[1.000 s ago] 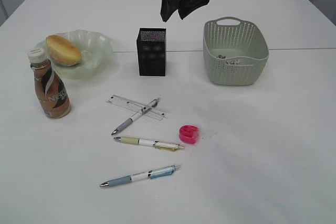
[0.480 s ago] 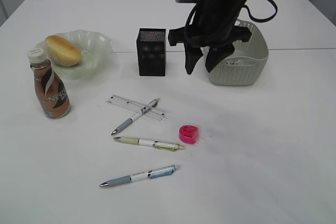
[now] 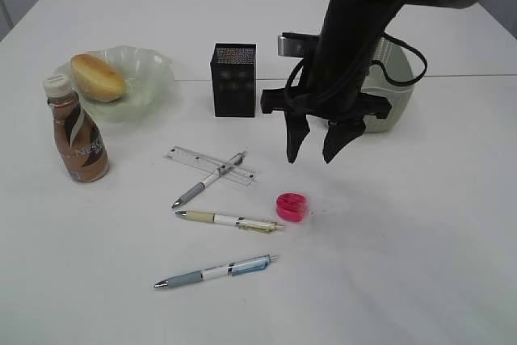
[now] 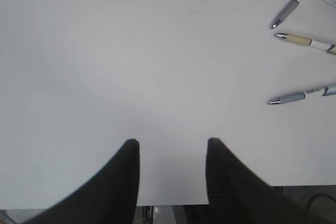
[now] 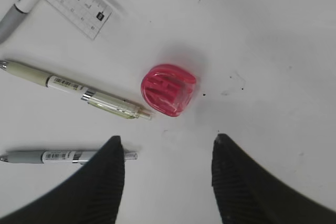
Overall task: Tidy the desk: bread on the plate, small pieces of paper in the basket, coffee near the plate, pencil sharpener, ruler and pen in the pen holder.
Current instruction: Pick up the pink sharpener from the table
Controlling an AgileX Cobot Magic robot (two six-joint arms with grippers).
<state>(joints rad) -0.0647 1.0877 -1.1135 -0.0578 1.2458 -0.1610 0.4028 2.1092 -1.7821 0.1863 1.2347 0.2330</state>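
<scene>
Hovering right gripper (image 3: 315, 155), jaws apart, nothing held, over pink pencil sharpener (image 3: 292, 207) lying at its 7 o'clock on desk (image 3: 420, 232). Looks light, hard, slick plastic; I'd pinch flat sides. Left gripper (image 4: 172, 142) parted, empty.

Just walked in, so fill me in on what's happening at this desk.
The right gripper hangs open and empty above the pink pencil sharpener. The bread sits on the plate, the coffee beside it. Three pens and the ruler lie loose; the left gripper idles open.
</scene>
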